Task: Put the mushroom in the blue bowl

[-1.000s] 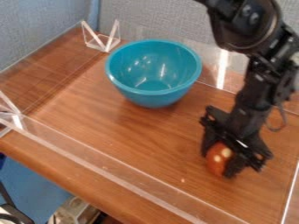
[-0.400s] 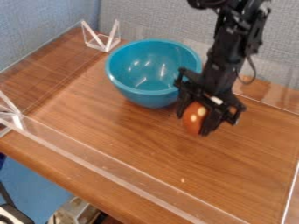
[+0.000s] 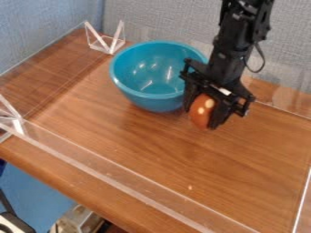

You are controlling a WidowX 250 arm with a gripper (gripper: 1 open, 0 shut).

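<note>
Above wooden table (image 3: 109,118), end effector (image 3: 206,111) grips mushroom (image 3: 201,113).

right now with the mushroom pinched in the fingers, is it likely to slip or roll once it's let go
The mushroom looks small and rounded, so it would probably roll if released onto the flat wooden table. It seems light, since the fingers hold it clear of the table. Dropped into the deep blue bowl, it should likely settle at the bottom.

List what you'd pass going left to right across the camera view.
Clear triangular stand → blue bowl → gripper holding the mushroom.
</note>
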